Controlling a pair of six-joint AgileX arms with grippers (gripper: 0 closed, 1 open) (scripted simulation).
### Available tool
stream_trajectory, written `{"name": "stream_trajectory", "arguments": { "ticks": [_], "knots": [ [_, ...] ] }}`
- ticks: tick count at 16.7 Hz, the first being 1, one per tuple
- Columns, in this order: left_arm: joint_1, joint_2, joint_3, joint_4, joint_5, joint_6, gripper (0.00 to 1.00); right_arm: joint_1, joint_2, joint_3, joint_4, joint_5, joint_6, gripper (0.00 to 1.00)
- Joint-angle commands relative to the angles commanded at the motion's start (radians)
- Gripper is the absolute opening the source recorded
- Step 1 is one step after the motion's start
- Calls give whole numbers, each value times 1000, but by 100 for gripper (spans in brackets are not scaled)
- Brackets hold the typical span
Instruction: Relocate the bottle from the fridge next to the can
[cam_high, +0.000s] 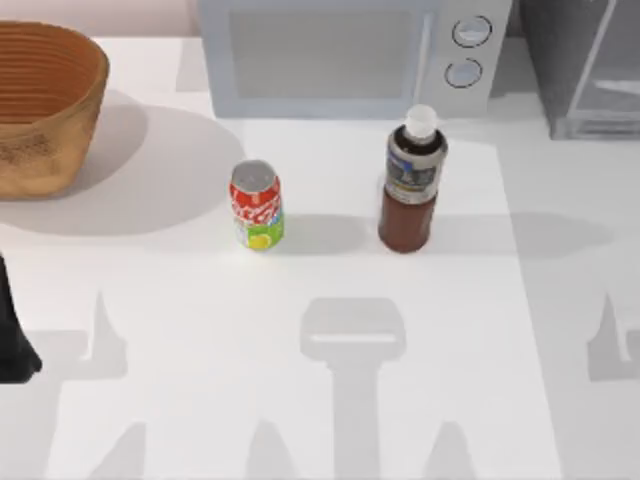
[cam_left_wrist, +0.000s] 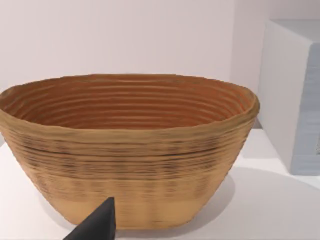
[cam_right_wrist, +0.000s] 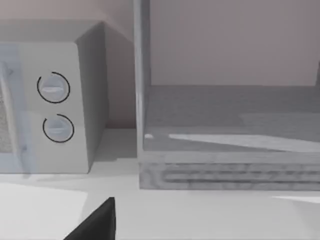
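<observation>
The dark brown bottle (cam_high: 411, 185) with a white cap stands upright on the table, in front of the microwave's knobs. The red can (cam_high: 257, 205) stands upright to its left, with a clear gap between the two. The grey fridge (cam_high: 585, 70) sits at the back right corner; in the right wrist view the fridge (cam_right_wrist: 225, 125) shows a bare shelf. My left arm (cam_high: 12, 335) is parked at the table's left edge, and a dark piece of my left gripper (cam_left_wrist: 97, 225) faces the basket. A dark piece of my right gripper (cam_right_wrist: 97, 222) faces the fridge, far from the bottle.
A woven basket (cam_high: 50, 120) stands at the back left, large in the left wrist view as the basket (cam_left_wrist: 130, 150). The white microwave (cam_high: 350, 55) with two round knobs stands at the back middle. Open table lies in front of the can and bottle.
</observation>
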Motion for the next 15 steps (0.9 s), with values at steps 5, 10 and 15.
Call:
{"name": "stream_trajectory", "arguments": {
  "ticks": [5,10,15],
  "knots": [
    [0,0,0,0,0,0,100,-3,-80,67,-109,3,-1,100],
    [0,0,0,0,0,0,100,-3,-280,231,-464,0,-1,100],
    [0,0,0,0,0,0,100,-2,-517,424,-924,-4,-2,100]
  ]
}}
